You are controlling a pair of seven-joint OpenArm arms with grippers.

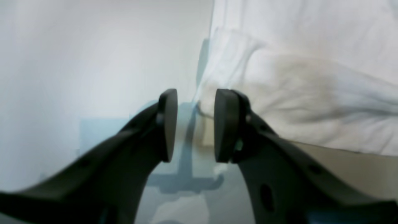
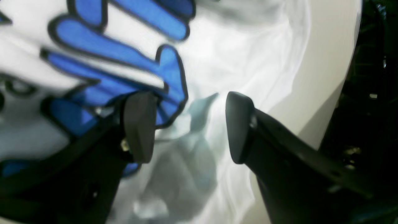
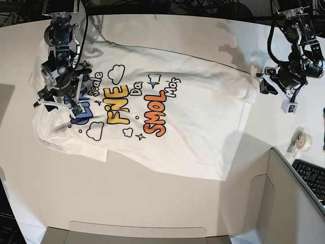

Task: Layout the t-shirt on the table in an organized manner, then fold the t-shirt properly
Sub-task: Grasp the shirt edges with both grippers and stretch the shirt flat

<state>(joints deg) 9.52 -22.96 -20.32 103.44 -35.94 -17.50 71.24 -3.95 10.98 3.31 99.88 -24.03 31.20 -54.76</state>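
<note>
T-shirt (image 3: 152,127) print-up, mostly flat on counter (image 3: 167,213), collar end rumpled. Left claw (image 1: 196,124) part open, empty, at hem edge. Right claw (image 2: 189,124) wide, empty, over blue lettering. Advice: pinch single-layer edges low, tug outward evenly, flatten wrinkles before folding.

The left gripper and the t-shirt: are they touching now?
No. In the left wrist view the left gripper stands open at the edge of the t-shirt, but it is well above the cloth.
</note>
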